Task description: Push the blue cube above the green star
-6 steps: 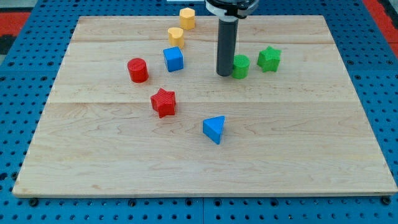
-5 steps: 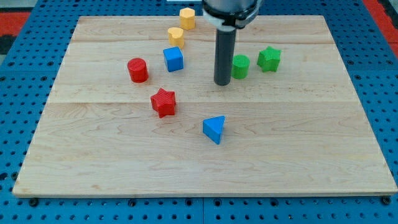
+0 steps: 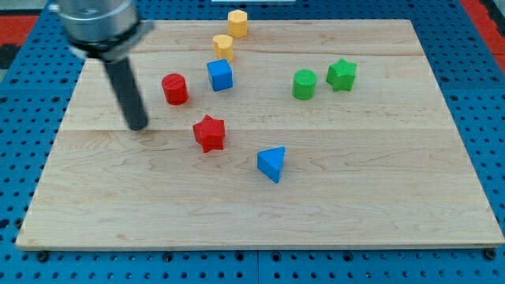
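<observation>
Moved since earlier: my tip (image 3: 138, 126), gripperless rod, from beside green plastic cylinder (image 3: 304, 84) to board's nine o'clock. Blue plastic cube (image 3: 220, 75) lies at two o'clock from it; green plastic star (image 3: 342, 74) farther right.

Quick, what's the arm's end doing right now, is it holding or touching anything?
My tip: no gripper, holds nothing; it touches no block and sits at the view's left of the red cylinder and red star.
</observation>
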Motion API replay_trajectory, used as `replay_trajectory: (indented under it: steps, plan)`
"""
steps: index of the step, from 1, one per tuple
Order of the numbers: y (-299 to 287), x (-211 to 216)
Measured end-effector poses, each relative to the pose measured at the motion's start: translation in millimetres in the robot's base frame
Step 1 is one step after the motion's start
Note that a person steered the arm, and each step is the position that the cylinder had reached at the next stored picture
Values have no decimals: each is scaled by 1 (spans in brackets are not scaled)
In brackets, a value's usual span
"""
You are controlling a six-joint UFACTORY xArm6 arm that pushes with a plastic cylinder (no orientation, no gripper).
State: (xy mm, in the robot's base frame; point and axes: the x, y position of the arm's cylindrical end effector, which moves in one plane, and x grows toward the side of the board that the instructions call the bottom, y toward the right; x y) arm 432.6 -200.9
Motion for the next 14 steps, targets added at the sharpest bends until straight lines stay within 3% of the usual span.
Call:
replay_trajectory:
  steps: [1,2,3,5,9,10,12,13,14]
  plan:
    - [-24,-26]
    - [-13,-59]
    - [15,-65]
    - [69,-119]
    - [74,-116]
    - [75,-95]
    - [108,-94]
    - [44,-94]
    - [36,-92]
